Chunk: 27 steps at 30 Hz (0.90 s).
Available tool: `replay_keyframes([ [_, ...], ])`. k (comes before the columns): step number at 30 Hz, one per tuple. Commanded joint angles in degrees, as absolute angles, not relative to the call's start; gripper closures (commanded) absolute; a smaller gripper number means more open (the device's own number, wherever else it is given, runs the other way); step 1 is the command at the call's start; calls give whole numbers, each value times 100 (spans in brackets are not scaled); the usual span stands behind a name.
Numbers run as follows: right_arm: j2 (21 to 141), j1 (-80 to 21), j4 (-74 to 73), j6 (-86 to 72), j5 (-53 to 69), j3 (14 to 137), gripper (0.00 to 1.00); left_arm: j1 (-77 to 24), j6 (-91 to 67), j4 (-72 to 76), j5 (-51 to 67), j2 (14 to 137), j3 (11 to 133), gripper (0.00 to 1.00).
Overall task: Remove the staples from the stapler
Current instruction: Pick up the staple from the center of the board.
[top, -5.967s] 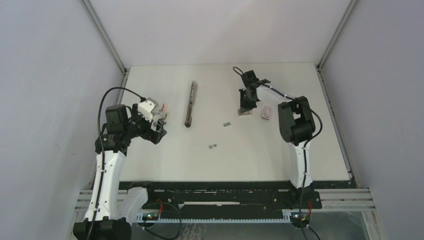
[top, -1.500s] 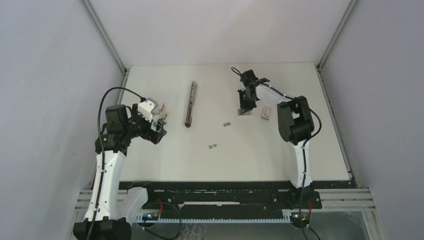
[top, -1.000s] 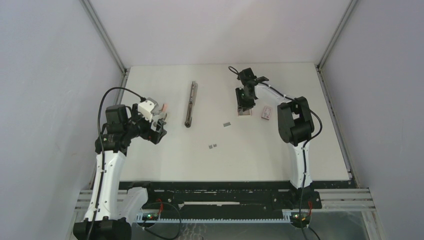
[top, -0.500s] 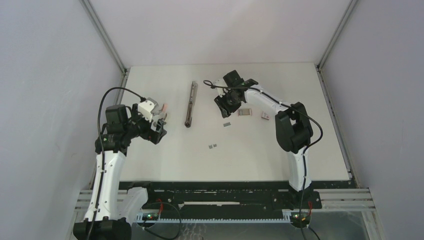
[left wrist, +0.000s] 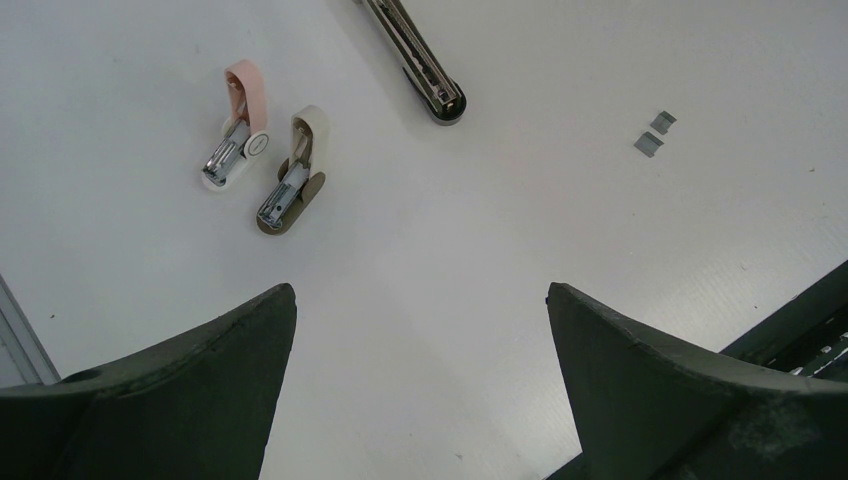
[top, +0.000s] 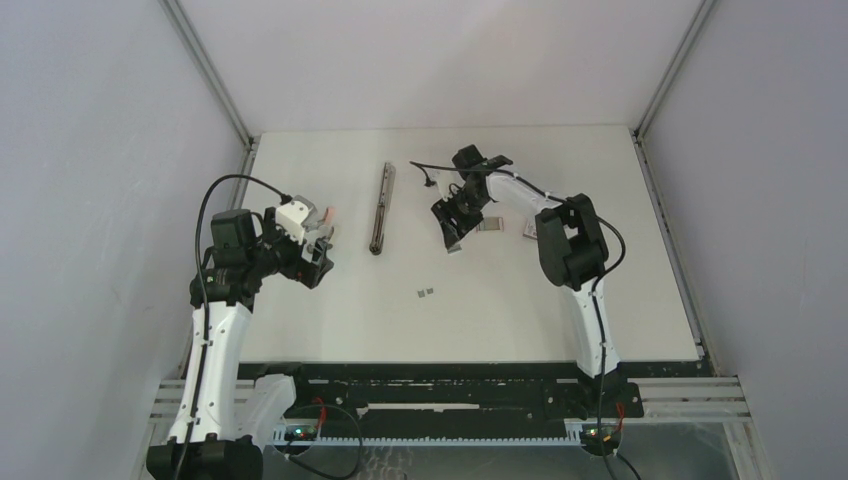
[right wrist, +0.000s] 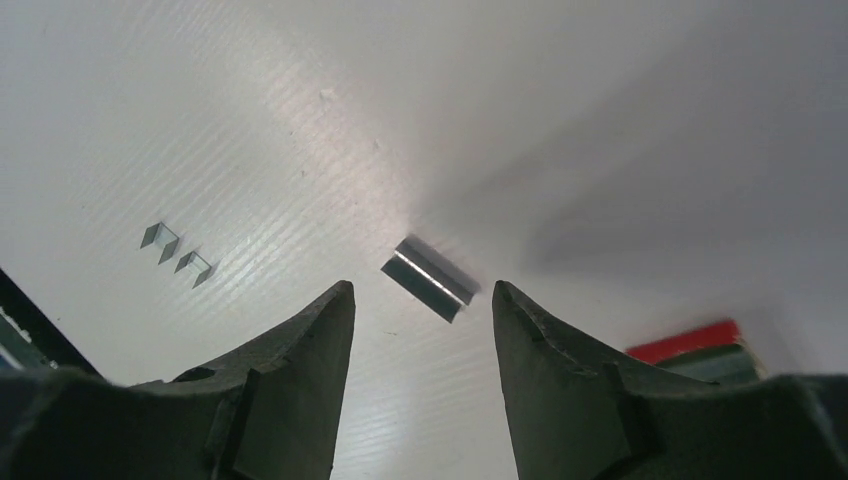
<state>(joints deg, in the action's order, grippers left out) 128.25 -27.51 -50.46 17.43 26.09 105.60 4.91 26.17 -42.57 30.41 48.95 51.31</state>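
Stapler [top: 381, 208] lies flat on the desk [top: 560, 310], left of centre in the far half, long axis running away from the arm bases. Neither gripper touches it. The left wrist view shows only its near silvery end [left wrist: 432, 88], at the top of the frame. Staples are loose on the desk. One short silvery strip [top: 454, 248] is right of the stapler's near end, and two tinier pieces [top: 425, 292] sit side by side closer to the arm bases. Right gripper [top: 452, 228] is just above that strip, jaws moderately apart and holding nothing. In the right wrist view the strip [right wrist: 430, 278] shows on the desk in the gap between the fingers [right wrist: 320, 350], and the two tiny pieces [right wrist: 175, 250] are off to the left. A red-edged small box [right wrist: 700, 345] peeks out at the lower right. The top view shows two small boxes [top: 490, 224] [top: 528, 231] on the desk just right of the right gripper. Left gripper [top: 318, 250] hangs over the left side of the desk, jaws spread wide and empty. Left wrist view shows a pink clawed piece [left wrist: 235, 125] and a beige clawed piece [left wrist: 292, 170] side by side on the desk, well apart from the stapler end.
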Motion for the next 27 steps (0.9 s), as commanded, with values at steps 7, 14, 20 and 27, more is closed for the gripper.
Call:
replay_keyframes([
  [7, 13124, -2748, -5534, 1795, 3128, 11018, 46, 526, 2720, -4140, 3208, 4849, 4960, 0],
  [14, 13272, -2663, -5916, 1925, 3357, 11103, 46, 526, 2721, -4144, 3208, 4841, 4966, 0],
  [20, 13383, -2658, -6152, 2017, 3400, 11119, 45, 519, 2716, -4145, 3216, 4829, 4966, 0],
  [27, 13321, -2658, -6231, 1994, 3386, 11086, 45, 520, 2720, -4148, 3217, 4824, 4964, 0],
])
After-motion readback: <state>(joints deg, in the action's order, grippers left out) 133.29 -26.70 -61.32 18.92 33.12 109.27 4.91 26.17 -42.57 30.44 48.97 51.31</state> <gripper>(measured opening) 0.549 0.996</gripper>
